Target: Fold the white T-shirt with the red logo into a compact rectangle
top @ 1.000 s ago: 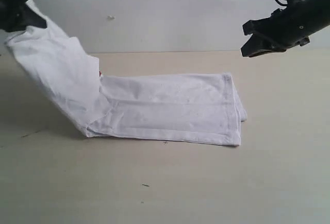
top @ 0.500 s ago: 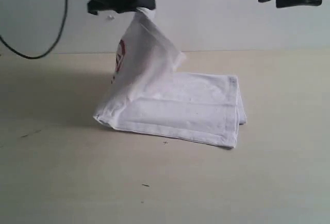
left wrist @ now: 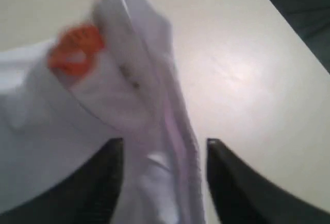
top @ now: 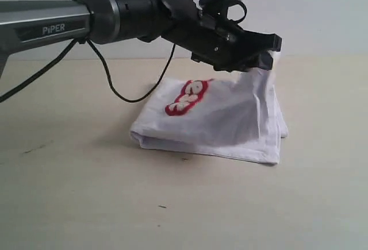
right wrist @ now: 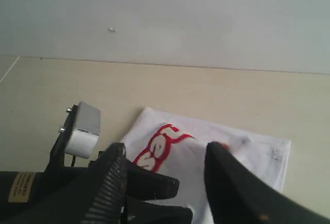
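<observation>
Left gripper (top: 265, 56) is hanging just above the right-hand end of the white T-shirt (top: 218, 126), and a bunched edge of fabric is rising up into it like a little tent. In the wrist view the cloth is sitting right between the jaws, which are standing a fair bit apart, so honestly I can't tell if it's pinching or letting go. My guess on why it's there: it's laying one end over the other to get the compact rectangle, which is why the red logo (top: 188, 96) is facing up (orange tag (left wrist: 75, 49) is peeking out near that edge). Rest of the shirt is lying folded on the table (top: 172, 215), below and left of the gripper. Right gripper (right wrist: 165, 152) is hovering high, jaws parted, holding nothing
</observation>
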You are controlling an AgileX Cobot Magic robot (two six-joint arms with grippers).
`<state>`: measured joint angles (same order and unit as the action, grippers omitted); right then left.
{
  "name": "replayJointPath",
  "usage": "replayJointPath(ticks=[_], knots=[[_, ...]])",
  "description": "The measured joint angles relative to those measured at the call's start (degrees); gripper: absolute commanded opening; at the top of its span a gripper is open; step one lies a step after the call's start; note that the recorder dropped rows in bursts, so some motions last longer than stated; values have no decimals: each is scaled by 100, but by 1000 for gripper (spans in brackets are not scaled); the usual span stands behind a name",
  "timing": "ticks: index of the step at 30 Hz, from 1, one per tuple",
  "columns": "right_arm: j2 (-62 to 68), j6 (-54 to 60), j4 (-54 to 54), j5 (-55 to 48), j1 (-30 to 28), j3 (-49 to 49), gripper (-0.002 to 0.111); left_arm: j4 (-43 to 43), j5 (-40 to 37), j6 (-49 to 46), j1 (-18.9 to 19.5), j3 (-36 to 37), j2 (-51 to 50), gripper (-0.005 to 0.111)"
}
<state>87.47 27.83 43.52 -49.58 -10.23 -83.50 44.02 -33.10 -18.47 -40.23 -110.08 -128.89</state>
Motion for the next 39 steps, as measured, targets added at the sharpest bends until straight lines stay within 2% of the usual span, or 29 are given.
replayJointPath(ticks=[4,7,9,18,25,33,39], knots=[[0,0,0,-63,0,0,47,-1054,-114,923,93,-36,5,54],[25,0,-27,-99,0,0,47,-1976,-362,1581,241,-36,88,49],[114,-43,-122,-128,0,0,47,-2410,-590,1847,356,-36,189,48],[1192,-436,-691,136,-170,362,47,-3447,-1386,1958,731,102,732,48],[2248,-554,-857,61,-608,408,47,-3725,-1435,1886,1126,632,1159,48],[3034,-927,-1444,12,-619,408,47,-3759,-1321,1715,1500,1151,1319,48],[3426,-974,-1504,88,-619,408,47,-3759,-1125,1609,1564,1438,1319,48]])
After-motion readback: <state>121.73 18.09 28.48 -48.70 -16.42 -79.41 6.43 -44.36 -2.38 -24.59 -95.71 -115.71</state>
